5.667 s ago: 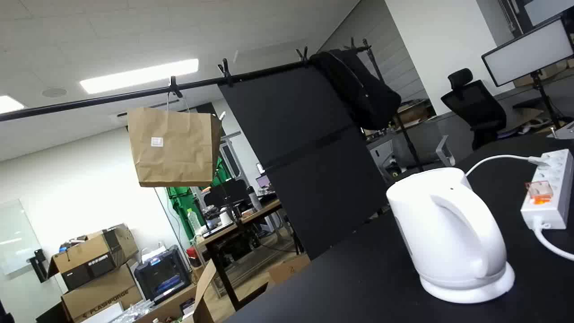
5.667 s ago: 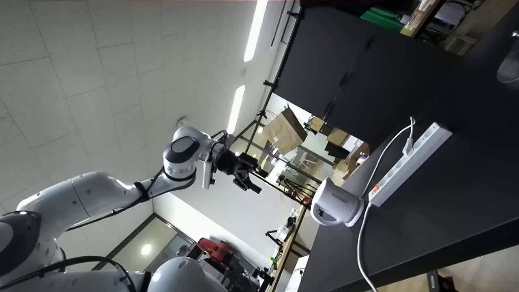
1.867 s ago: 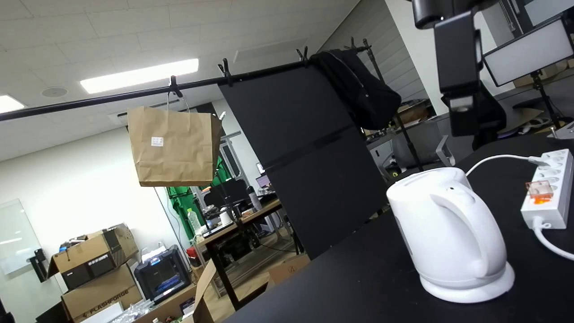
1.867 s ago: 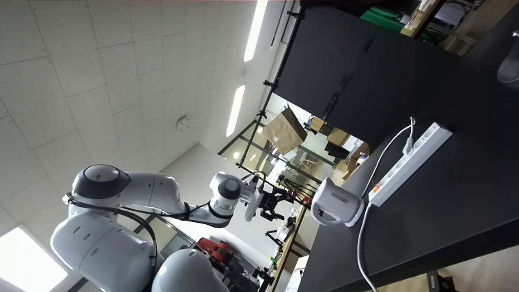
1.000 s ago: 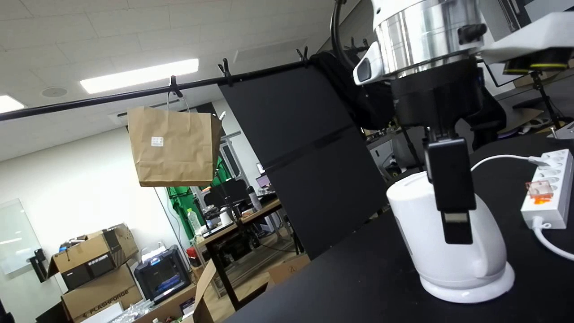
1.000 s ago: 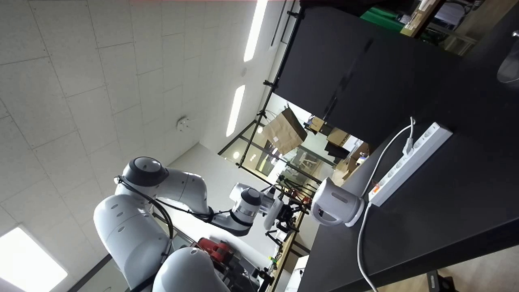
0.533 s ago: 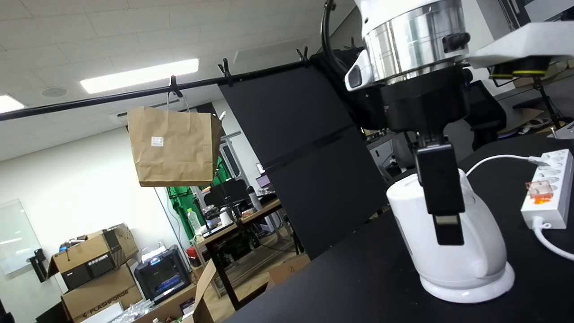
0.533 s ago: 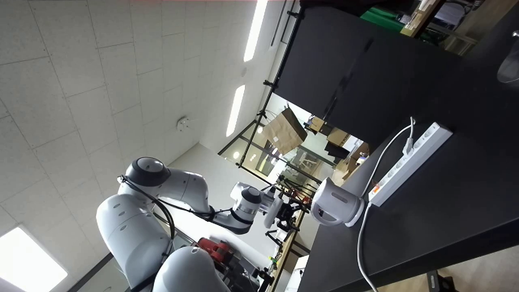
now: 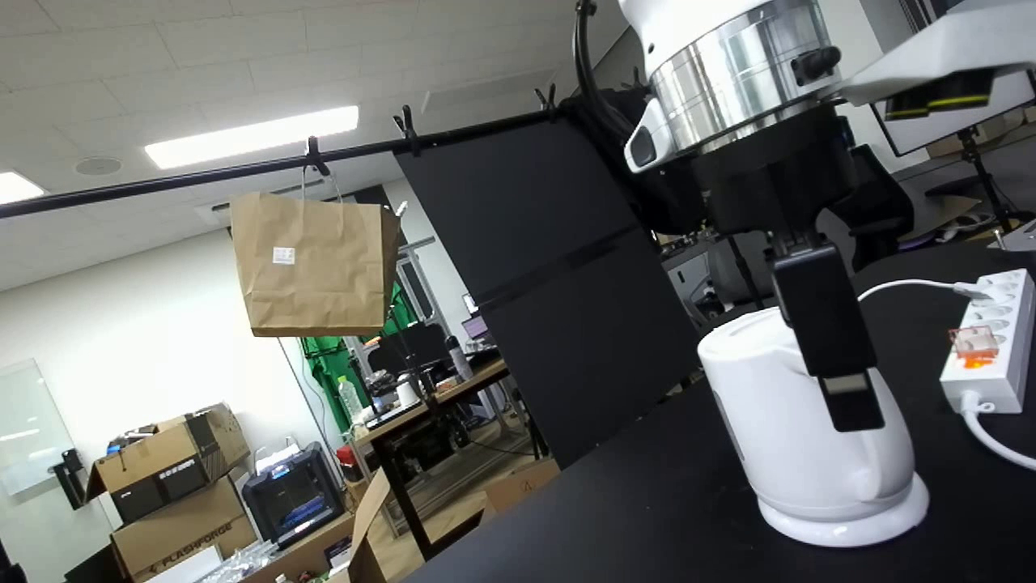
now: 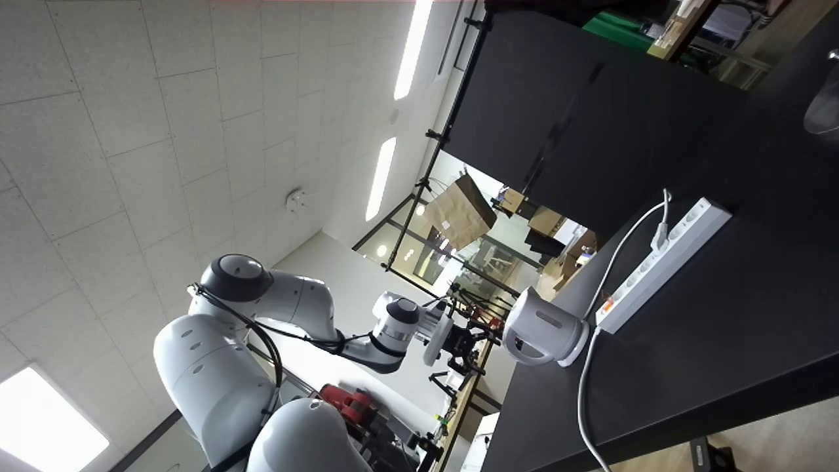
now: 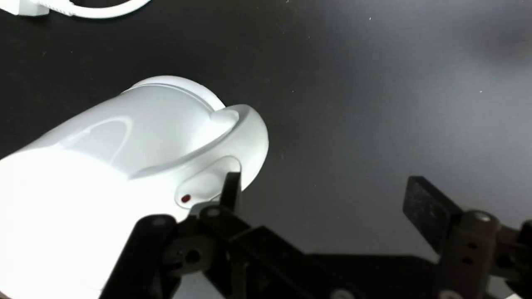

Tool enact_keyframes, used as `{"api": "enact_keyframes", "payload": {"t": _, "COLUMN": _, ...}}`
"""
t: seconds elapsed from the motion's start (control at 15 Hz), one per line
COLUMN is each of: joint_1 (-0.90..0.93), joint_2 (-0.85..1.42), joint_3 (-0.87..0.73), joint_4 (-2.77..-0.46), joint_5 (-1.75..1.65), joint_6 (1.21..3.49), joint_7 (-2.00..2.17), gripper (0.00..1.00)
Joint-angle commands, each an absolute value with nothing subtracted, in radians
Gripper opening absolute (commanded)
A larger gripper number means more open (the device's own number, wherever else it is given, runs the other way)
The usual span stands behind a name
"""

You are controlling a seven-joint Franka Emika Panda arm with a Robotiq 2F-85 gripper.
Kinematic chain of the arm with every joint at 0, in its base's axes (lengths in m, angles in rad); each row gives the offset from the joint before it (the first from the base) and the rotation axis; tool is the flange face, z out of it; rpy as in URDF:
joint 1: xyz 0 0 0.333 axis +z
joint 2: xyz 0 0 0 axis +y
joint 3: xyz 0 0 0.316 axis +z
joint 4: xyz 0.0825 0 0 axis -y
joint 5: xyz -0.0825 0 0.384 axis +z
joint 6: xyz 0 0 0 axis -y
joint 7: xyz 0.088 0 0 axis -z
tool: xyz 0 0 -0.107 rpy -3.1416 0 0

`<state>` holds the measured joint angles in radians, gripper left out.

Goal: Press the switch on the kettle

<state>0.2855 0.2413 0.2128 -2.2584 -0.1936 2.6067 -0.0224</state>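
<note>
The white kettle (image 9: 793, 453) stands upright on the black table; it also shows in an exterior view (image 10: 544, 328) and in the wrist view (image 11: 158, 120). An oval switch panel (image 11: 208, 182) with a small dark red dot lies on top of its handle. My gripper (image 11: 330, 195) is open and empty, its jaws wide apart. In the wrist view the left fingertip overlaps the lower right end of the switch panel; I cannot tell whether they touch. In an exterior view a black finger (image 9: 825, 316) hides part of the handle. Elsewhere the gripper (image 10: 482, 353) appears beside the kettle's top, with a gap.
A white power strip (image 9: 991, 340) with an orange switch lies beside the kettle; it also shows in an exterior view (image 10: 662, 262). White cables run over the black table (image 10: 721, 314); one shows in the wrist view (image 11: 104, 11).
The arm has come down from high up to the kettle's handle. In the last half second the gripper has tilted and its fingertips shifted along the handle. The kettle has not moved.
</note>
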Motion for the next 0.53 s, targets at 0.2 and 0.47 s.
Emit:
{"api": "enact_keyframes", "payload": {"t": 0.2, "joint_1": 0.290, "joint_2": 0.221, "joint_3": 0.203, "joint_4": -2.243, "joint_5": -0.225, "joint_6": 2.575, "joint_7": 0.003, "gripper": 1.00}}
{"api": "enact_keyframes", "payload": {"t": 0.47, "joint_1": 0.291, "joint_2": 0.222, "joint_3": 0.195, "joint_4": -2.242, "joint_5": -0.239, "joint_6": 2.571, "joint_7": 0.012, "gripper": 1.00}}
